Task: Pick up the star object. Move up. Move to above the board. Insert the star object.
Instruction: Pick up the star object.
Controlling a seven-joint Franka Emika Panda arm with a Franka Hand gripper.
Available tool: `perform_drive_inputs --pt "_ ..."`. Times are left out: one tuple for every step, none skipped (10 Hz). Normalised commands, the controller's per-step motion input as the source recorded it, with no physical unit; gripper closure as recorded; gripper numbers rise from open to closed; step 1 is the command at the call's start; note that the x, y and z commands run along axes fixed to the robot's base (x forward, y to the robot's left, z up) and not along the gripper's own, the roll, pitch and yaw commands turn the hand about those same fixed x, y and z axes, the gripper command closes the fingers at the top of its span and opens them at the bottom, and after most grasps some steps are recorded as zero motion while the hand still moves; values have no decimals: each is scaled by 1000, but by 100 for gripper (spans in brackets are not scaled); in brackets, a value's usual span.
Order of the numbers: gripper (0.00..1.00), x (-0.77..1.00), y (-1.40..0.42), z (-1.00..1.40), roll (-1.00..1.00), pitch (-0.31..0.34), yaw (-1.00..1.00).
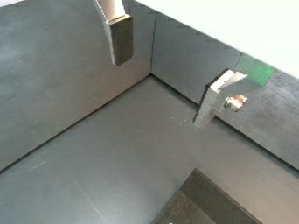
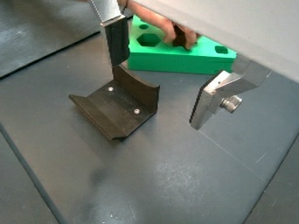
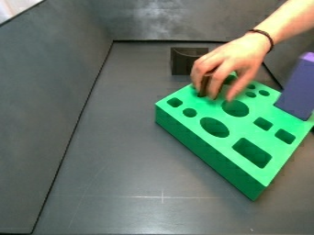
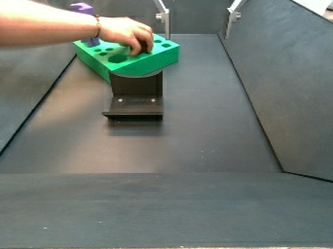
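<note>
The fixture [image 4: 134, 95] is sitting nearest on the dark floor in a side view, its upright plate facing the camera, and just behind it the board [image 4: 128, 58] is lying flat, bright green, cut-outs up. A person's hand [image 4: 128, 34] is reaching in from the side and hovering right over the board's top face, fingers curled down onto the holes (whatever they are gripping is hidden beneath them). From the opposite side view the same hand [image 3: 227, 69] is pressing at the board's [image 3: 233, 128] far corner, with a purple column [image 3: 298, 84] standing on the board's edge beside it and the fixture [image 3: 186, 59] peeking out behind. The star object is not showing clearly anywhere; I cannot tell where it is. Farthest back, beyond the board, the gripper [image 4: 198, 12] is hanging high near the rear wall, jaws spread wide and carrying nothing; in a wrist view its fingers [image 2: 114, 42] are standing well apart above the fixture [image 2: 117, 103], with the board [image 2: 181, 52] behind it.
</note>
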Motion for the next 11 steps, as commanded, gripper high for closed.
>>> perform_drive_inputs --pt "0 0 0 0 4 0 0" --pt "0 -77 489 -46 -63 -149 51" --pt "0 363 706 -229 -31 -90 277" --pt "0 211 791 -391 0 -113 254" --pt "0 166 720 -551 -19 -107 369" --pt "0 254 677 -634 -31 -121 374" --pt "0 297 691 -669 -44 -127 349" --pt "0 334 669 -626 -34 -130 340" --pt "0 389 671 -589 -59 -130 323" --pt "0 237 629 -663 -46 -169 306" --pt "0 63 343 -140 0 50 100"
